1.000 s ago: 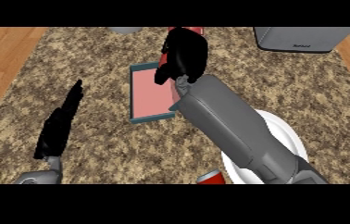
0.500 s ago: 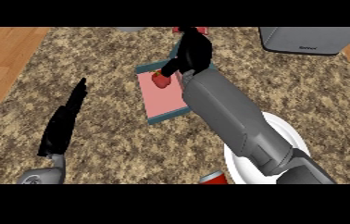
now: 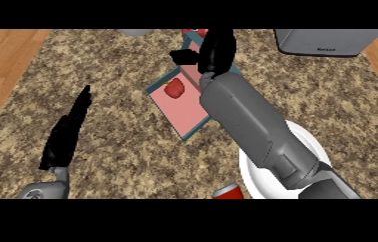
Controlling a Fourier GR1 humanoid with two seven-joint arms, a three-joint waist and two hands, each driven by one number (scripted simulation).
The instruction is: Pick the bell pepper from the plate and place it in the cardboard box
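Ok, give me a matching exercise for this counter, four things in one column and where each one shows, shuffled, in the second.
Column one:
1. bell pepper
2. plate
3. left hand
4. right hand

Column two:
A. lower right, under the forearm
B. over the box's far end
C. inside the cardboard box
D. left side, open, fingers up

Pairs: 1-C, 2-A, 3-D, 4-B

Speckled brown granite counter [image 3: 133,151], seemingly wooden floor [image 3: 18,51] at left.
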